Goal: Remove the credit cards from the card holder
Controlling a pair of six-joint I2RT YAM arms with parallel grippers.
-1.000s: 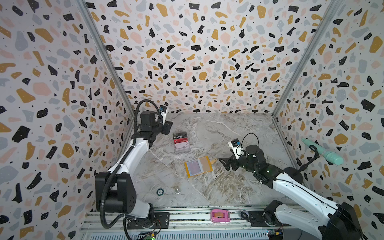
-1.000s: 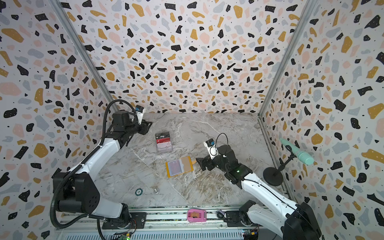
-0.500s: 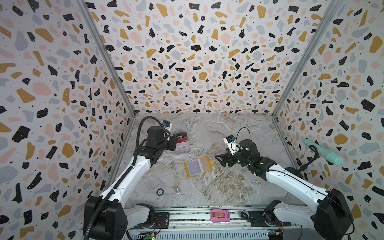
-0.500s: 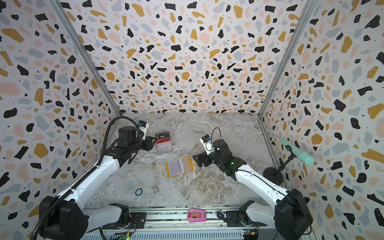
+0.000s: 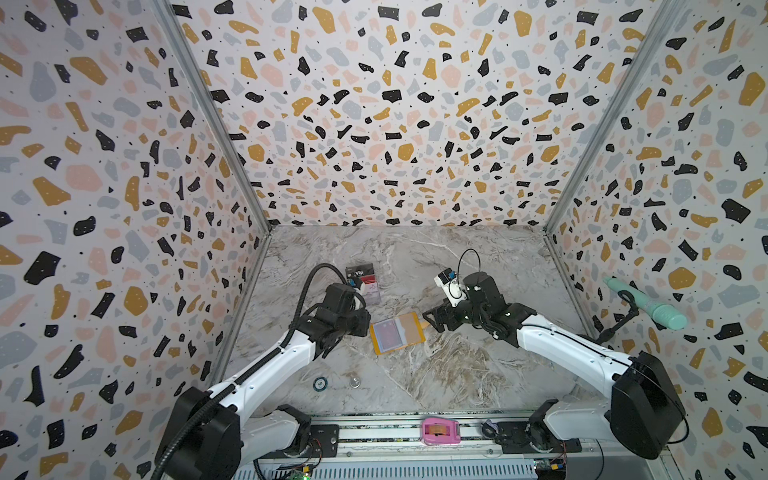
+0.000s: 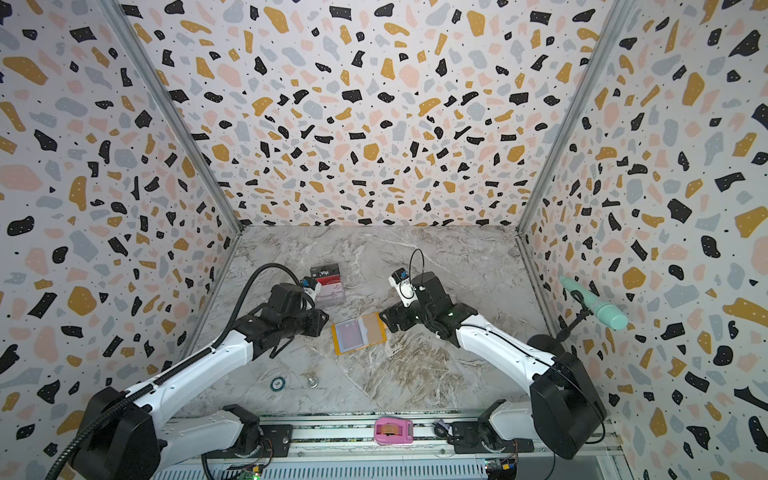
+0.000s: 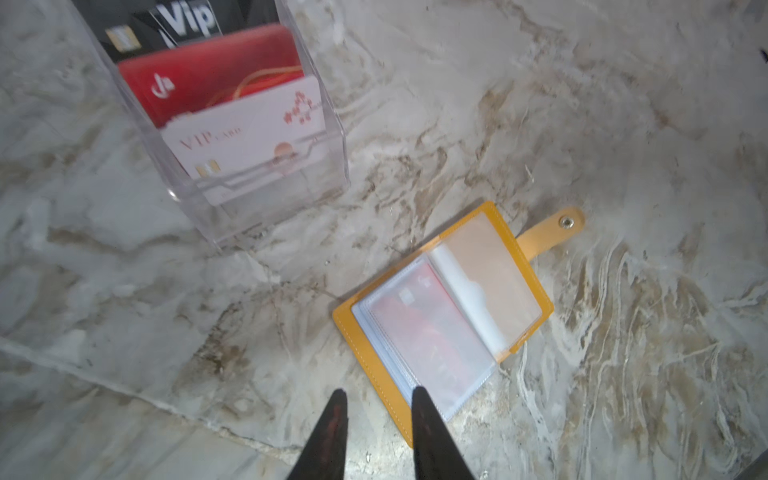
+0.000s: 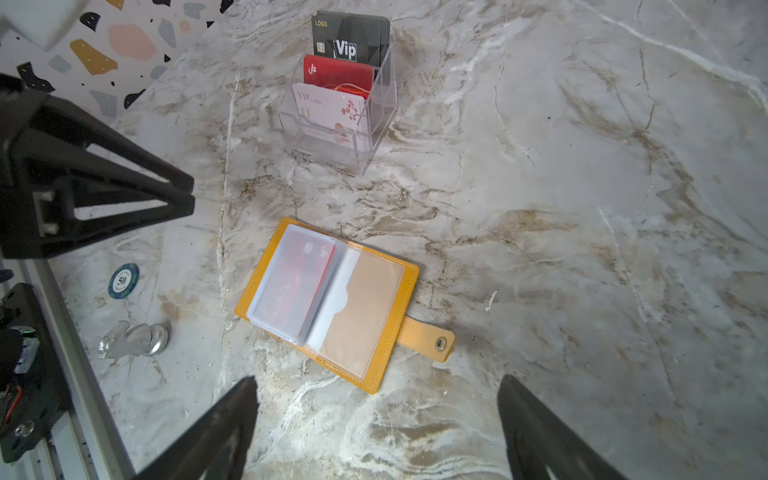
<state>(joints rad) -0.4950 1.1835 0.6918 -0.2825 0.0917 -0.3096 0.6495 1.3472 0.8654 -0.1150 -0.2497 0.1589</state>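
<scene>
**Operator A:** Status, top views first?

**Operator B:** In both top views I see the mustard-yellow booklet card holder (image 5: 397,332) (image 6: 359,332) lying open on the grey marble worktop (image 5: 457,270). My left end effector (image 5: 365,322) (image 6: 322,322) and right end effector (image 5: 430,318) (image 6: 386,318) sit close on either side.

**A:** Left wrist?

**B:** The left end effector (image 7: 378,395) shows a narrow gap with nothing in it, at the card holder (image 7: 519,291) edge. I cannot tell if it touches. A dark red plastic card (image 7: 419,328) sits under the clear sleeve. A clear acrylic tiered stand (image 7: 324,183) holding cards stands apart.

**A:** Right wrist?

**B:** The right end effector (image 8: 376,386) is spread wide and empty, near the card holder (image 8: 374,307) and its snap tab (image 8: 428,338).
</scene>
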